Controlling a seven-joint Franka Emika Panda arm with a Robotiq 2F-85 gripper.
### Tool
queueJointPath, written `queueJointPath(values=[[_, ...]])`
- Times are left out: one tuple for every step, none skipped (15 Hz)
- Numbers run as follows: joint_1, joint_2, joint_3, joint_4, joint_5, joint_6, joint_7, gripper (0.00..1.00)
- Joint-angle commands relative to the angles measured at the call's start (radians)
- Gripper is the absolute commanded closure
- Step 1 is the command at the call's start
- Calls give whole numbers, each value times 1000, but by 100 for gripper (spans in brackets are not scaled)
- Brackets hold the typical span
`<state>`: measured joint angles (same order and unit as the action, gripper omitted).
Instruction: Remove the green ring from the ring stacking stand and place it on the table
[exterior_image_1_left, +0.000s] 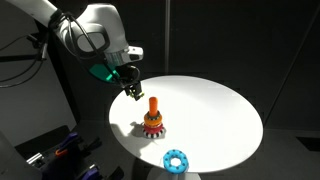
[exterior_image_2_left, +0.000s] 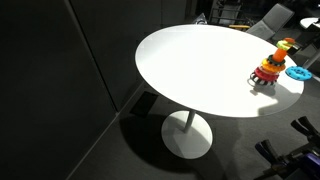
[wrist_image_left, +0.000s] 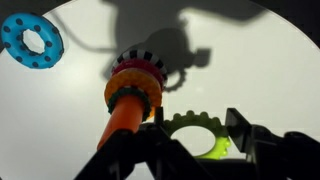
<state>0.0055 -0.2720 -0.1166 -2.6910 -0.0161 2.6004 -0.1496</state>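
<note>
In the wrist view my gripper (wrist_image_left: 195, 137) is shut on the green ring (wrist_image_left: 193, 121), a scalloped ring held between the two dark fingers well above the white table (wrist_image_left: 265, 70). The ring stacking stand (wrist_image_left: 135, 85), with its orange peg and red and yellow rings, stands right beside the ring, to its left. In an exterior view my gripper (exterior_image_1_left: 131, 90) hangs just above and to the left of the stand (exterior_image_1_left: 153, 120) on the table (exterior_image_1_left: 220, 105). The stand (exterior_image_2_left: 272, 68) also shows near the right edge of the table (exterior_image_2_left: 190, 60) in an exterior view.
A separate light-blue ring (exterior_image_1_left: 176, 159) lies flat near the table's front edge, also visible in an exterior view (exterior_image_2_left: 298, 72) and the wrist view (wrist_image_left: 32, 40). Dark chairs and equipment surround the round table.
</note>
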Motion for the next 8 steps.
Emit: queueJointPath(values=[[-4,87,9,42,19,-20,-24,62],[-6,111,11,48,18,-19,-23,62],[-7,133,13,55,19,-20,-23,62],[-8,157,14,62,22,-20,-24,62],[-10,178,15,70,23,-21,-24,62],[-12,197,17,77,24,-23,-24,62],[-14,219,18,85,25,-23,-26,62],[-16,239,20,94,25,-22,-25,62]])
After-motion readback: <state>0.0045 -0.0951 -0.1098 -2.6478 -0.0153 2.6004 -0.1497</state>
